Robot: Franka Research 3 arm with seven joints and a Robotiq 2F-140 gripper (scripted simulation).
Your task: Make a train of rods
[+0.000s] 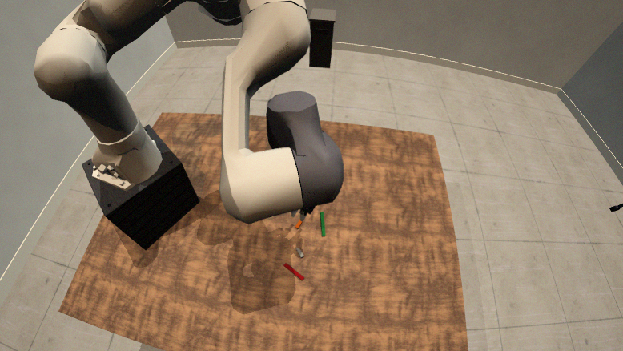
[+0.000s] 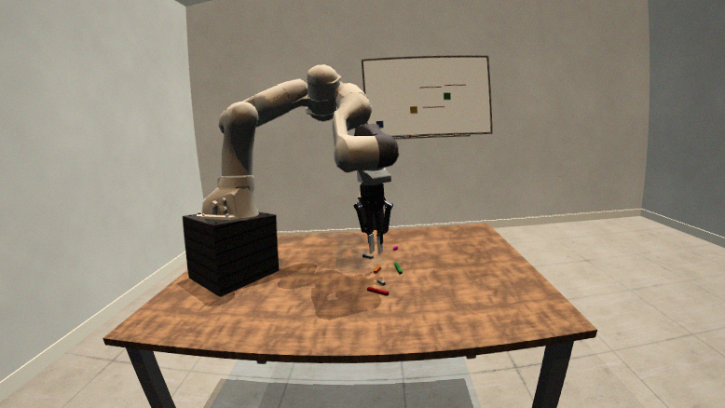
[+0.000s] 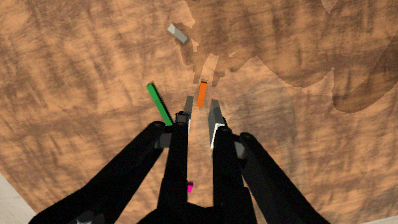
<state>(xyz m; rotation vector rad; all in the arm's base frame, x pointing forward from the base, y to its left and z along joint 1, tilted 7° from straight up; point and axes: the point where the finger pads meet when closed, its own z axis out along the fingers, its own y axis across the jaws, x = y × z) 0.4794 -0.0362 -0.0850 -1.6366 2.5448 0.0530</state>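
Note:
The green rod [image 1: 322,223] lies flat near the table's middle and also shows in the wrist view [image 3: 159,104]. Left of it lies the orange rod [image 1: 298,224], seen just past my fingertips in the wrist view [image 3: 201,94]. The grey rod [image 1: 299,252] and the red rod [image 1: 293,271] lie nearer the front. The small blue rod [image 2: 363,255] lies on the table just left of my fingertips. The magenta rod [image 2: 395,248] lies to their right. My gripper [image 3: 201,107] points straight down, low over the table. Its fingers are drawn in to a narrow gap with only table showing between them.
The arm's black base block [image 2: 230,251] stands at the table's back left. The arm's shadow falls across the wood around the rods. A whiteboard [image 2: 427,96] hangs on the far wall.

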